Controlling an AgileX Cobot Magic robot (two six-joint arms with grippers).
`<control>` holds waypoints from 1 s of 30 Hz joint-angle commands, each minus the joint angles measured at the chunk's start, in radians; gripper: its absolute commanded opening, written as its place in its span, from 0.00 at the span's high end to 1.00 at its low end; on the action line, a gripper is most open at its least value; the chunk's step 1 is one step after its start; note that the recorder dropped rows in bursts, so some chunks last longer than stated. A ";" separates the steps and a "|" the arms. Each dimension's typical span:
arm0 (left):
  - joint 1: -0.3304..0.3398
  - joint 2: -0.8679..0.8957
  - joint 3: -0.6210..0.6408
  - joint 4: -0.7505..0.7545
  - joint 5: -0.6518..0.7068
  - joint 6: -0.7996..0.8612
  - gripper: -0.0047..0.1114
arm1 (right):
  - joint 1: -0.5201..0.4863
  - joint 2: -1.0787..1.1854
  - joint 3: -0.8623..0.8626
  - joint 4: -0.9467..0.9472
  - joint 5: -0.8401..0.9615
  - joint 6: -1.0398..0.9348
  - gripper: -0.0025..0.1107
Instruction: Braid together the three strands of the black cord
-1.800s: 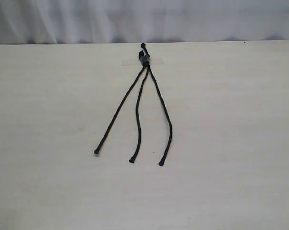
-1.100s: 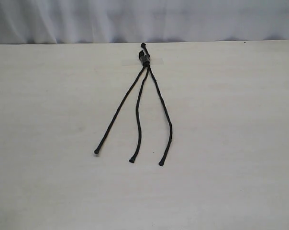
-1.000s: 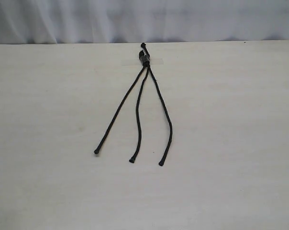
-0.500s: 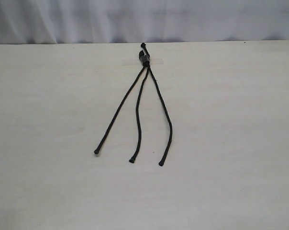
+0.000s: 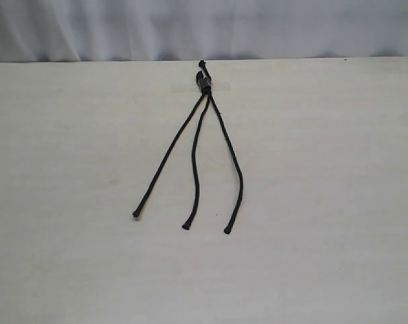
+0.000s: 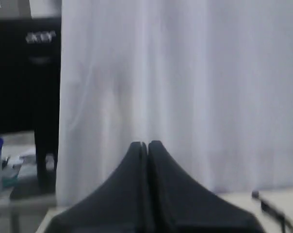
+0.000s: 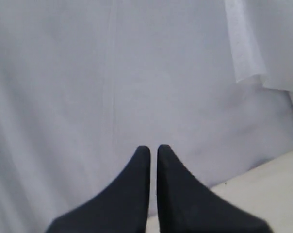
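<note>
Nothing has changed since the earlier exterior views: the cord (image 5: 202, 84) lies exactly where it lay, and no strand has shifted. It rests flat on the pale table (image 5: 339, 202), near the far edge and a little left of centre, in front of a white curtain (image 5: 292, 27). Its knotted, bound end points away from the camera and is held down by a strip of clear tape (image 5: 223, 86). From that knot the three thin matte black strands fan out toward the camera, unbraided and apart from one another. The strand on the view's left (image 5: 169, 156) runs almost straight on a diagonal. The middle strand (image 5: 193, 162) waves gently. The strand on the view's right (image 5: 234, 158) bows outward, then curls back in. Each ends in a small knobbed tip, and the tips are well apart. My left gripper (image 6: 144, 144) is closed on nothing, its dark fingers pressed together, and its wrist view faces the curtain. My right gripper (image 7: 153, 148) is closed too, holding nothing, with only a hairline slit between its fingers, and its view also faces the curtain.
</note>
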 commanded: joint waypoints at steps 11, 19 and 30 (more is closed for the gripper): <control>0.001 -0.002 -0.005 0.055 -0.506 -0.487 0.96 | -0.001 0.123 -0.182 -0.428 -0.011 0.320 0.94; 0.001 0.185 -0.225 0.581 -0.352 -0.733 0.96 | 0.032 0.614 -0.414 -0.437 0.219 0.320 0.94; 0.001 0.674 -0.520 0.775 -0.271 -0.690 0.96 | 0.360 1.138 -0.823 -0.480 0.398 0.118 0.94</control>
